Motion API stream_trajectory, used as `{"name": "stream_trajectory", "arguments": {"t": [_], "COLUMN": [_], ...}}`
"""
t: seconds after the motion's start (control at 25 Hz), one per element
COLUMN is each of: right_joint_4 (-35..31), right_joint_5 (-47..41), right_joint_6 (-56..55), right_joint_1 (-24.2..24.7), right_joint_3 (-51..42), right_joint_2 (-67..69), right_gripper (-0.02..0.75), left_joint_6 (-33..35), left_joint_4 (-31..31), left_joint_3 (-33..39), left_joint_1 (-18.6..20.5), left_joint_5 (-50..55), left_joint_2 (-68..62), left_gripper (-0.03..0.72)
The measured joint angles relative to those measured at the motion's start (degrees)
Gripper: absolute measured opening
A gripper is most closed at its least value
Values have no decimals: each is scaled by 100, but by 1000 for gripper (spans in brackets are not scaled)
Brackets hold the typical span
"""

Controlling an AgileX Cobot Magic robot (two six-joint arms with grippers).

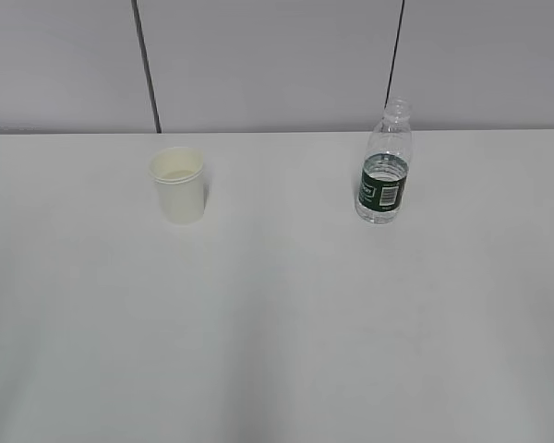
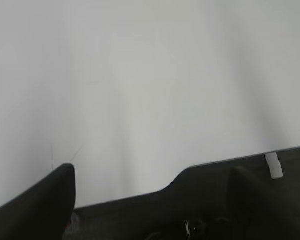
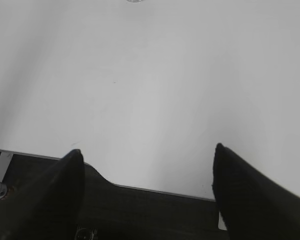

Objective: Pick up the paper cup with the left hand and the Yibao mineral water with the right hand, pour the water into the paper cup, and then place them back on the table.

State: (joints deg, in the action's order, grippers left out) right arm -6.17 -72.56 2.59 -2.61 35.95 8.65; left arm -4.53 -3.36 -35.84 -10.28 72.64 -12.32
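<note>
Grey wall panels with two dark seams stand behind the table (image 1: pixel 277 323), a wide white top that fills the exterior view. Toward its far edge, left of centre, the paper cup (image 1: pixel 177 185) stands upright with its mouth open upward. Well apart from it, right of centre and about as near the far edge, the Yibao mineral water (image 1: pixel 385 166) stands upright too, uncapped, its dark green label wrapped round the lower body and water reaching roughly to the top of that label. Neither arm shows in the exterior view. From the left wrist view, the left hand (image 2: pixel 155 200) hangs over bare white tabletop at the near edge, with only one dark finger (image 2: pixel 50 200) plainly showing; it is released and grasps nothing. From the right wrist view, the right hand (image 3: pixel 147 165) also sits at the near edge, its two black fingers (image 3: pixel 60 190) spread wide with only table between them, released as well.
</note>
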Motion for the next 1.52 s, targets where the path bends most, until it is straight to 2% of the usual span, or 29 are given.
{"name": "stream_trajectory", "arguments": {"t": [0.24,0.44,0.68,0.92,1.52], "right_joint_4": [19,118,407,457,480], "right_joint_5": [-39,-38,552,629,652], "right_joint_6": [0,0,0,0,0], "right_joint_1": [0,0,0,0,0], "right_joint_3": [-432,-511,-734,-757,-760], "right_joint_2": [-909,-972,-972,-972,-972], "right_gripper": [586,586,586,586,586], "left_joint_6": [0,16,234,277,279], "left_joint_4": [-93,-127,79,248,336], "left_joint_3": [62,251,323,574,586], "left_joint_1": [0,0,0,0,0], "left_joint_5": [79,108,-273,-851,-906], "left_joint_2": [1307,1343,1343,1343,1343], "left_gripper": [559,559,559,559,559]}}
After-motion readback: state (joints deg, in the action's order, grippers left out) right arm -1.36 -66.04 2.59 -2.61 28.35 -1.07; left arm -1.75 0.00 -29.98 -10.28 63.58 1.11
